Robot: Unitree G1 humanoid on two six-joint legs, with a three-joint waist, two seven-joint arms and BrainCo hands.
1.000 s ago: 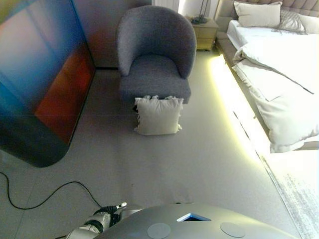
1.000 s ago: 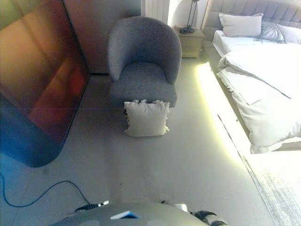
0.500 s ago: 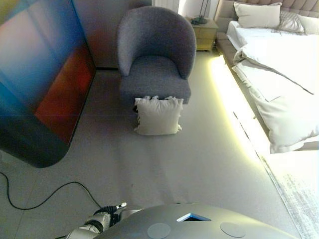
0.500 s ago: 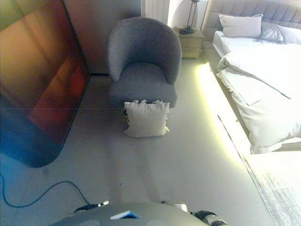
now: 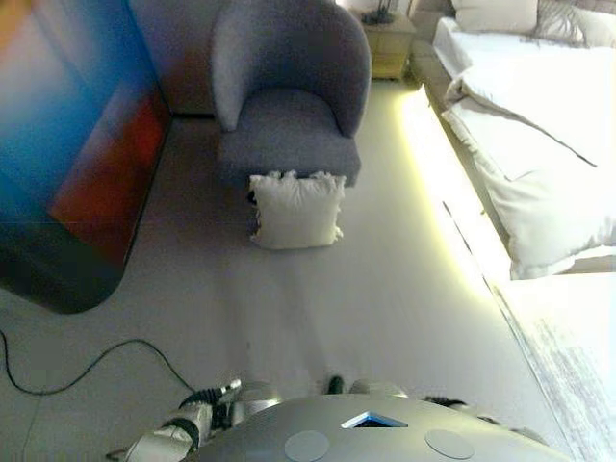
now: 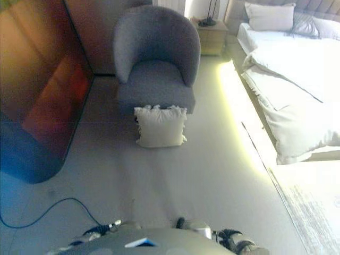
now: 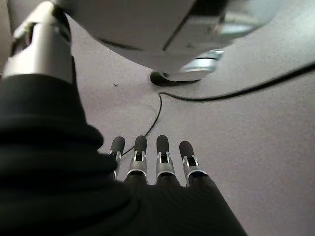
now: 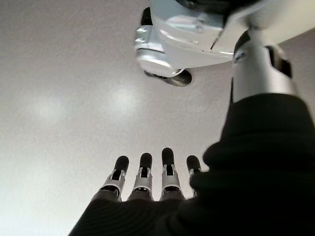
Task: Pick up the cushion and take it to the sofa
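A cream cushion (image 5: 295, 210) with frilled corners stands on the floor, leaning against the front of a grey armchair (image 5: 289, 106). My left hand (image 7: 152, 162) hangs low at my side, fingers straight and pointing at the floor, holding nothing; it also shows at the bottom of the left eye view (image 5: 188, 423). My right hand (image 8: 152, 177) hangs the same way on the other side, open and empty, with its wrist in the right eye view (image 6: 236, 241). Both hands are far from the cushion.
A bed (image 5: 539, 125) with white bedding runs along the right, with a lit strip at its base. A nightstand (image 5: 390, 43) stands behind the armchair. A large dark panel (image 5: 77, 144) stands on the left. A black cable (image 5: 87, 371) lies on the floor at lower left.
The whole picture has shifted, so the camera has moved. The cushion and armchair have not moved. My right wrist now shows at the bottom edge.
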